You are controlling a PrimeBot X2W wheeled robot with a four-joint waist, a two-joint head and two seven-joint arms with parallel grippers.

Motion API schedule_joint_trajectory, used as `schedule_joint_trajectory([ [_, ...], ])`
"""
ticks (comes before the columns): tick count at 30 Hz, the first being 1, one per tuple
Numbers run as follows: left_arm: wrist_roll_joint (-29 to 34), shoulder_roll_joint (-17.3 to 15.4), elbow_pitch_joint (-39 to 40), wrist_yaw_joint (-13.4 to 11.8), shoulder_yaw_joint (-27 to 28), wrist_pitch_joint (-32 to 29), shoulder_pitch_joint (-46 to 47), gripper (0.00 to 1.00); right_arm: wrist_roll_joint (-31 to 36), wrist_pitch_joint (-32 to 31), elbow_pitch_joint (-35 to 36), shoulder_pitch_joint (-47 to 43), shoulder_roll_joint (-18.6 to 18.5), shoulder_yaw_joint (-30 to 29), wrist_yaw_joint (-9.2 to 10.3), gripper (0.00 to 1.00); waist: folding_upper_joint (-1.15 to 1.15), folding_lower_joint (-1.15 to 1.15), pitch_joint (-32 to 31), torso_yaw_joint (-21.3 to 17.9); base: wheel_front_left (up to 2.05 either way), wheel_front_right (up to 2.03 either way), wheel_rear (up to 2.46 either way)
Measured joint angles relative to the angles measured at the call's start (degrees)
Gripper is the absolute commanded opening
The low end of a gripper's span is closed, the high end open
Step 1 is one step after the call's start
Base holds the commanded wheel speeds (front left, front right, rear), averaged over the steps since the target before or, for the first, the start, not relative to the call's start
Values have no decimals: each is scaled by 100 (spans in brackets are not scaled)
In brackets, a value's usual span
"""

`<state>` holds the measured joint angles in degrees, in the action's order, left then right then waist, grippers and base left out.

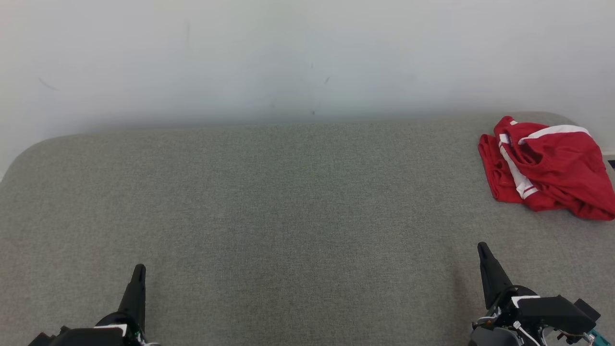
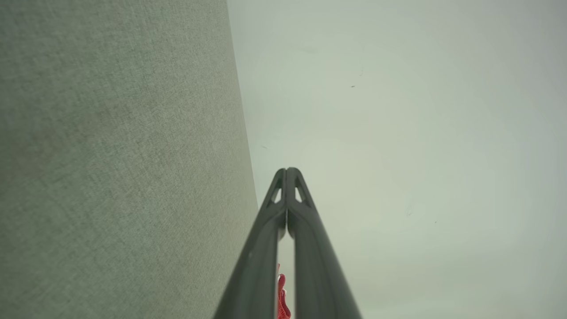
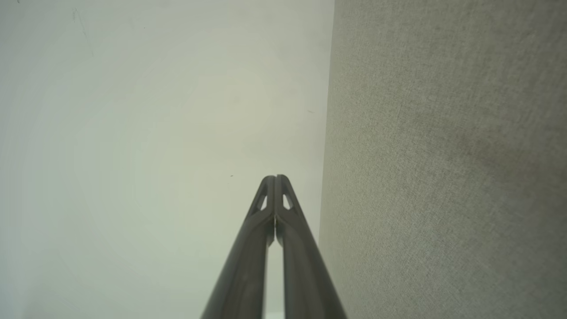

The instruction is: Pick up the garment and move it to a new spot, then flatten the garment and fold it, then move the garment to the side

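A crumpled red garment [image 1: 547,168] with white stripes lies at the far right of the grey fabric surface [image 1: 288,202], close to its back edge. My left gripper [image 1: 139,270] rests at the lower left, shut and holding nothing. My right gripper [image 1: 482,249] sits at the lower right, also shut and empty, well in front of the garment. In the left wrist view the two fingers meet at their tips [image 2: 287,170], and a sliver of the red garment [image 2: 282,297] shows between them lower down. The right wrist view shows its fingers pressed together at the tips [image 3: 275,178].
A pale wall [image 1: 307,57] rises directly behind the grey surface. The surface has rounded back corners at the left [image 1: 29,149] and right. Wide open fabric stretches between the two grippers and the garment.
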<state>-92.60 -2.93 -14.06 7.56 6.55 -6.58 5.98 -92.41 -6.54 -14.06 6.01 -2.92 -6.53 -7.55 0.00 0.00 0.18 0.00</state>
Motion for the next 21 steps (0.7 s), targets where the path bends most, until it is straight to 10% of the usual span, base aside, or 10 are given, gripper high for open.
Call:
schedule_joint_trajectory([
  [21, 0, 2, 0, 0, 1, -1, 1, 0, 0, 0, 0, 0, 0, 0, 0, 0, 0, 0, 0, 0, 0, 0, 0],
])
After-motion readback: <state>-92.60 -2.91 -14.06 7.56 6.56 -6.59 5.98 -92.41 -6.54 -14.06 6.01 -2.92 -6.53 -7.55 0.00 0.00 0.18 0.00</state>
